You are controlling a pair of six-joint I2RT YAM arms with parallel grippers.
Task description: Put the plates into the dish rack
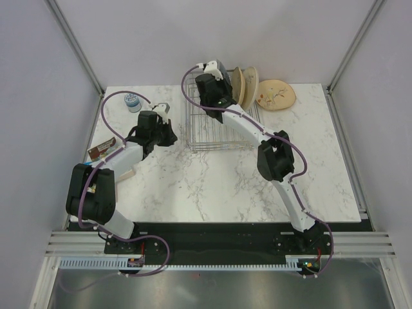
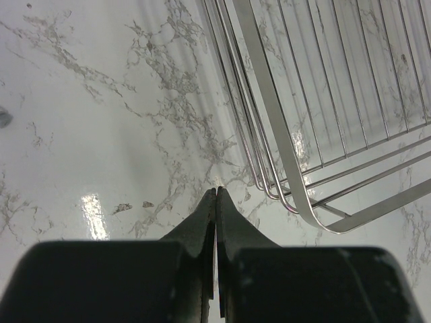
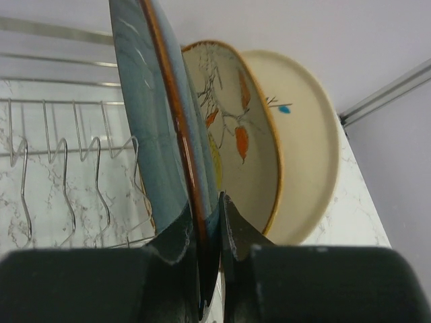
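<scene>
The right gripper [image 3: 205, 205] pinches the rim of a glossy teal plate [image 3: 145, 128], its black fingers clamped on either side of the thin, brown-edged lip, with the disc upright on edge. Just behind stand a cream leaf plate [image 3: 236, 134] painted with orange sprigs and a smooth pale cream plate [image 3: 310, 148] bearing a small blue mark. All three sit at the far end of the dish rack [image 1: 215, 129], a basket of thin silver wire with bent upright tines. A fourth round tan plate [image 1: 277, 95] lies flat on the grey-veined white marble table [image 1: 212, 187] beside the rack. The left gripper [image 2: 216, 192] hangs over the marble near a rounded rack corner, its tapered black fingers pressed together
</scene>
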